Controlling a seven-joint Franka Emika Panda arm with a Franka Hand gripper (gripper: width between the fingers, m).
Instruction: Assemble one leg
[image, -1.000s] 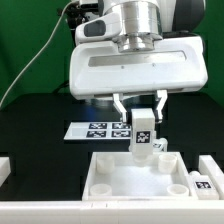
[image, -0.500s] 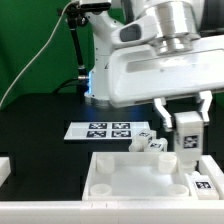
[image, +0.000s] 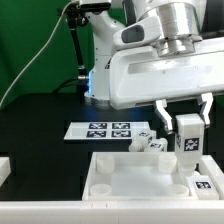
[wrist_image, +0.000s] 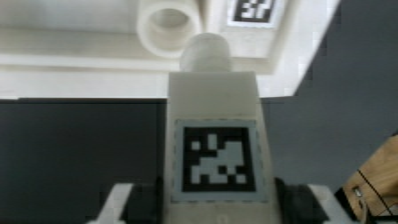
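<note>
My gripper (image: 186, 128) is shut on a white leg (image: 187, 138) with a black-and-white tag on its face. It holds the leg upright above the right part of the large white tabletop piece (image: 125, 176). In the wrist view the leg (wrist_image: 217, 130) fills the middle, gripped between both fingers, its rounded tip pointing at the tabletop (wrist_image: 107, 50) and near a round socket (wrist_image: 166, 18). Two more legs (image: 153, 146) lie behind the tabletop, and another leg (image: 204, 185) lies at its right.
The marker board (image: 105, 129) lies flat on the black table behind the tabletop. White blocks stand at the front left edge (image: 4, 170). A black stand and cable rise at the back left (image: 76, 40). A green backdrop closes the rear.
My gripper has carried the leg from the middle toward the exterior view's right, and since half a second ago it has barely moved.
</note>
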